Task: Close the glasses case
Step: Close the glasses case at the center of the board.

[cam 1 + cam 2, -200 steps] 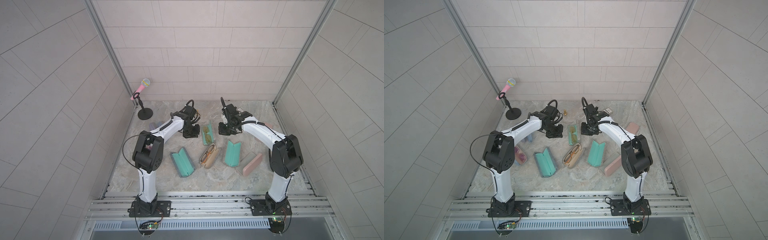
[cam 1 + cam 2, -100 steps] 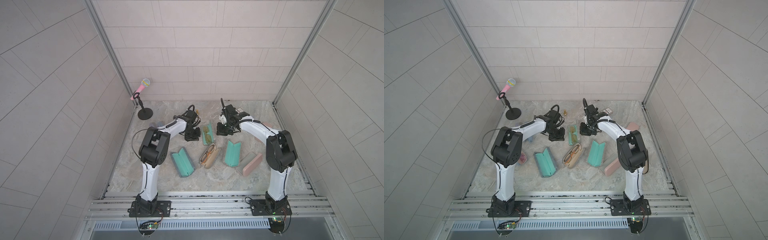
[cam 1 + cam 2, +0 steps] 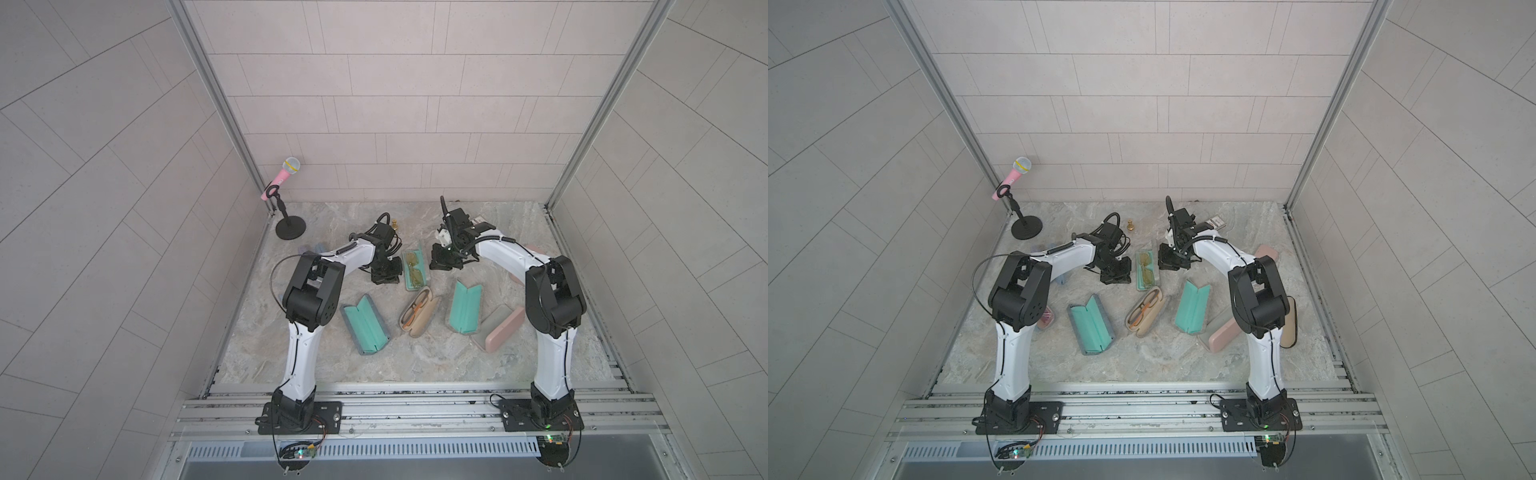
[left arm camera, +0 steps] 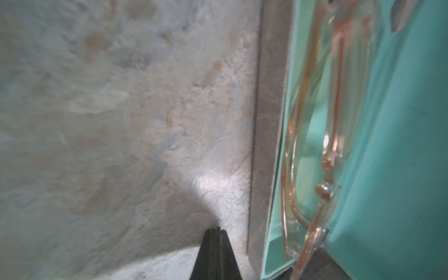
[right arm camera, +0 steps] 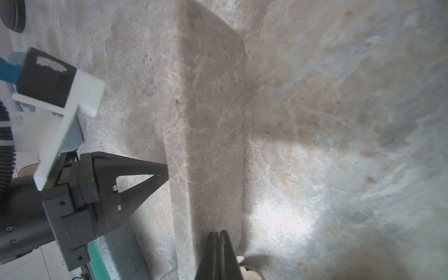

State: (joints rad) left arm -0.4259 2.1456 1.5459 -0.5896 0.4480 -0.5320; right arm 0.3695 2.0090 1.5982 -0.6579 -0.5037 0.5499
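- Tiled walls enclose a marbled worktop, seen from above in both top views, carrying two arms and a scatter of spectacle cases.
- Left arm stands on the front rail and bends toward the rear centre. Its jaws are clenched and empty. The left wrist view shows their tips low over bare stone, just beside the case's grey edge.
- Right arm mirrors it from the opposite side. Its jaws are likewise clenched on nothing. In the right wrist view their tips sit close against the case's grey outer face, though contact cannot be told.
- Case, the object of the task, lies open on the worktop between the two sets of jaws, toward the rear centre, teal lining showing.
- Teal case lies open in front of the left jaws, and a second teal case lies open in front of the right jaws.
- Pink case lies open just beside the second teal case, near the right arm's elbow.
- Tan case sits open between the two teal ones, holding an orange-framed pair.
- Microphone, pink, tilts on a black stand in the rear left corner.
- Glasses with clear amber frames lie inside the case.
- Chess piece, small and golden, stands behind the left jaws, apart from them.
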